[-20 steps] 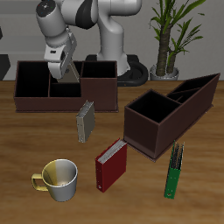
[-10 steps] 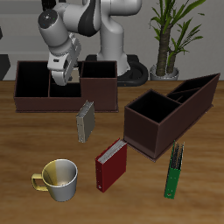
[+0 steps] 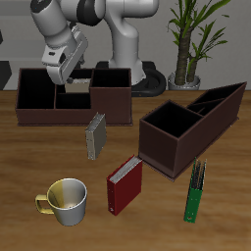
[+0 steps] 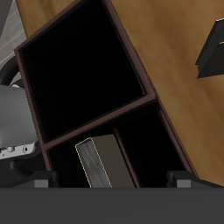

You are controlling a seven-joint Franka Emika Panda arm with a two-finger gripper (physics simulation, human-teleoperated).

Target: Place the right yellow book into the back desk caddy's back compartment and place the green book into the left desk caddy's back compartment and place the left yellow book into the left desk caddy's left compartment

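Exterior view: the gripper (image 3: 61, 67) hangs tilted above the back desk caddy (image 3: 75, 96), over the end farthest from the potted plant (image 3: 190, 39). Its fingers are hidden by the hand's own body, so whether they stand apart or together cannot be told. Wrist view: a grey-tan book, probably the right yellow book (image 4: 98, 162), stands upright inside one narrow compartment of that caddy, beside a larger square compartment. On the desk (image 3: 235, 196), the left yellow book (image 3: 95, 135) stands upright just before the back caddy's front wall. The left desk caddy (image 3: 192, 123) lies skewed, farther along the desk, with its compartments showing no book. The red book (image 3: 125, 185) leans nearer the desk's front edge, just beside that caddy's near corner. The green book (image 3: 196, 189) lies close by, and a mug (image 3: 66, 201) stands apart from the red book.
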